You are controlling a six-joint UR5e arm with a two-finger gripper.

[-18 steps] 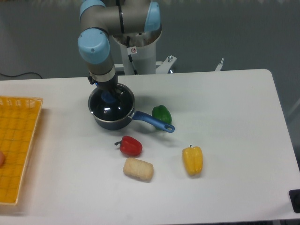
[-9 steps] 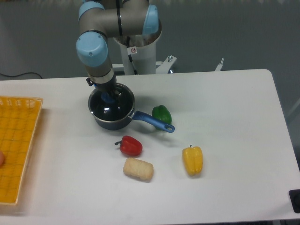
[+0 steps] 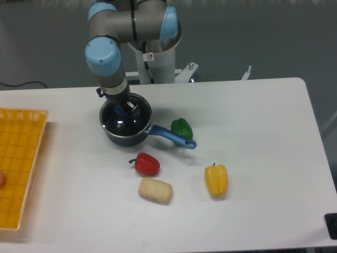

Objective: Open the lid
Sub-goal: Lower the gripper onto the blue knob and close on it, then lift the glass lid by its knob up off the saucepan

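We see a wide white counter (image 3: pixel 253 158) carrying everything, and we take the dark blue long-handled saucepan (image 3: pixel 125 133) near its back left as our landmark. Behind the saucepan rises the grey robot arm with light blue joint caps (image 3: pixel 105 52), bending down over the pot. At the far left of the saucepan, at the counter's edge, lies a flat yellow mesh tray (image 3: pixel 18 163).

On the saucepan sits the round transparent glass lid with a thin metal rim (image 3: pixel 122 122), lying flat and closed over the pot; its light blue knob shows just under the arm's end. The dark two-finger gripper (image 3: pixel 123 108) hangs right at that knob, over the back part of the lid. Its jaws are too small and dark for us to tell how far apart they stand or whether they have hold of the knob.

In front and right of the saucepan, well apart, lies a yellow bell pepper (image 3: pixel 216 180). To the left of it lies a pale, crumbed, block-shaped piece of food (image 3: pixel 155 190), and just behind that a red bell pepper (image 3: pixel 146 164). A green bell pepper (image 3: pixel 181 128) sits just right of the saucepan, close beside its blue handle.
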